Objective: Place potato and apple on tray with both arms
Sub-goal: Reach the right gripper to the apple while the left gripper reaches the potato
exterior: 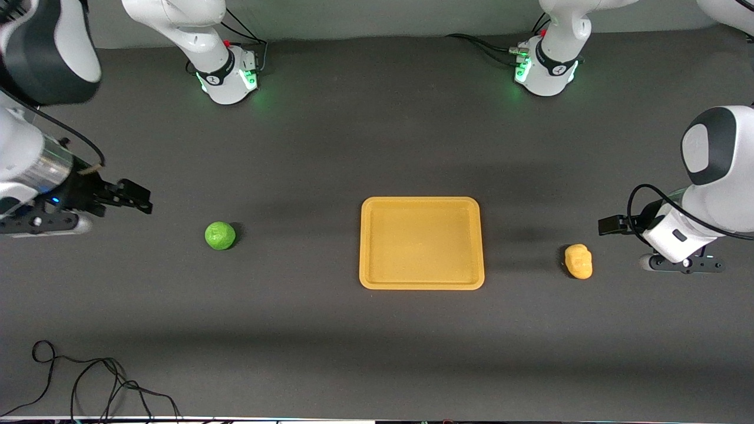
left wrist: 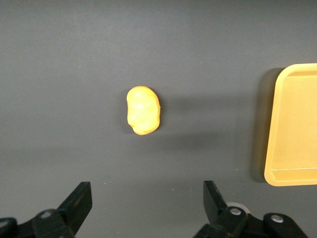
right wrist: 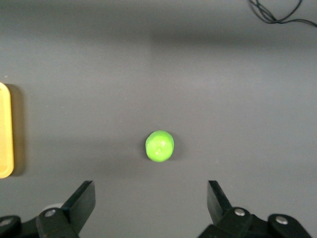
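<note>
The yellow-orange tray (exterior: 421, 242) lies empty at the table's middle. The green apple (exterior: 220, 235) sits on the table toward the right arm's end. The yellow-orange potato (exterior: 578, 261) lies toward the left arm's end. My right gripper (exterior: 141, 199) hangs open and empty over the table beside the apple. In the right wrist view (right wrist: 151, 198) the apple (right wrist: 159, 146) lies ahead of its open fingers. My left gripper (exterior: 611, 225) hangs open and empty over the table beside the potato. In the left wrist view (left wrist: 147, 198) the potato (left wrist: 143, 110) lies ahead of its fingers, with the tray (left wrist: 294, 129) off to one side.
A loose black cable (exterior: 88, 383) lies on the table near the front camera at the right arm's end; it also shows in the right wrist view (right wrist: 277, 12). The tray's edge (right wrist: 4, 131) shows in the right wrist view. The arm bases (exterior: 232, 73) (exterior: 545, 68) stand along the table's top edge.
</note>
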Robot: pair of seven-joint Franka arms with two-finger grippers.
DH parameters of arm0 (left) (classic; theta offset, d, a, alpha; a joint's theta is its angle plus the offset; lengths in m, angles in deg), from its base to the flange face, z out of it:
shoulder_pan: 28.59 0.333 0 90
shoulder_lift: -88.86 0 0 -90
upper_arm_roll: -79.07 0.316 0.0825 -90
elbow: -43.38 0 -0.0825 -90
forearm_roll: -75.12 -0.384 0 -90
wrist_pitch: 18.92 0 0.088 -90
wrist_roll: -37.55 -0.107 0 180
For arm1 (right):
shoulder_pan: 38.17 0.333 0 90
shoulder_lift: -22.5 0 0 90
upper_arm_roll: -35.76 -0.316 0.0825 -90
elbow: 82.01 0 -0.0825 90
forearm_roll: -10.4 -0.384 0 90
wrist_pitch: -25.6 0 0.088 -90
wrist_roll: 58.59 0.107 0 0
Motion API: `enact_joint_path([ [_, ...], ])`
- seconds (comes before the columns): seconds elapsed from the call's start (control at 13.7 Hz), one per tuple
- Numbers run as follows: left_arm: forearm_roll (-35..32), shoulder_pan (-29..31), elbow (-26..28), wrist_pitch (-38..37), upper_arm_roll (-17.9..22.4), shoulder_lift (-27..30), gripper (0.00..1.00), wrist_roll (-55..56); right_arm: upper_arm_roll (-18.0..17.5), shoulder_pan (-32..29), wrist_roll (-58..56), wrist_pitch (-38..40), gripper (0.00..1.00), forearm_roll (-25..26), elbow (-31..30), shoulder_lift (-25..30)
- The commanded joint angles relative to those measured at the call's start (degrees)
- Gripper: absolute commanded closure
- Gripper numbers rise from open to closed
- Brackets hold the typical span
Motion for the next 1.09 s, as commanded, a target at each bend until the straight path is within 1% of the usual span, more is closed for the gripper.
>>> enact_joint_path([
  [0.0, -0.9, -1.9, -0.2, 2.2, 0.1, -0.9, 0.00, 4.6, 0.1, 0.3, -1.4, -9.7, 0.00, 0.6, -9.7, 0.7],
  [0.22, -4.0, -2.7, -0.2, 6.4, 0.1, -4.9, 0.00, 6.5, 0.2, 2.1, -1.3, -21.1, 0.00, -0.1, -18.1, -1.4],
  [0.29, -4.0, -2.6, -0.2, 7.2, 0.1, -5.8, 0.00, 6.6, 0.2, 2.3, -1.1, -23.6, 0.00, -0.1, -19.5, -2.6],
  [0.44, -4.0, -2.6, -0.2, 7.9, 0.1, -6.9, 0.00, 7.2, 0.1, 2.9, -0.4, -26.8, 0.00, -0.2, -20.4, -6.5],
  [0.51, -4.0, -2.7, -0.2, 8.4, 0.1, -7.9, 0.00, 8.5, 0.2, 4.9, -0.5, -28.1, 0.00, -0.2, -21.1, -8.8],
  [0.58, -4.1, -2.7, -0.1, 9.3, 0.1, -8.5, 0.00, 9.6, 0.6, 5.7, -0.5, -29.4, 0.00, -0.1, -22.0, -10.3],
  [0.66, -4.7, -2.7, 0.0, 9.6, 0.1, -9.2, 0.00, 9.7, 0.9, 5.4, -0.5, -30.4, 0.00, 0.2, -23.5, -10.9],
  [0.73, -5.0, -2.9, 0.0, 10.1, 0.1, -10.0, 0.00, 9.7, 2.2, 5.6, -0.6, -31.5, 0.00, 0.6, -24.9, -11.1],
  [0.87, -5.4, -2.8, 0.3, 11.2, 0.1, -11.4, 0.00, 9.7, 3.5, 5.8, -1.0, -36.5, 0.00, 1.8, -29.0, -11.0],
  [1.02, -6.2, -3.0, 1.2, 14.1, 0.3, -12.8, 0.00, 9.7, 4.4, 5.8, -0.9, -36.7, 0.00, 3.3, -29.0, -11.2],
])
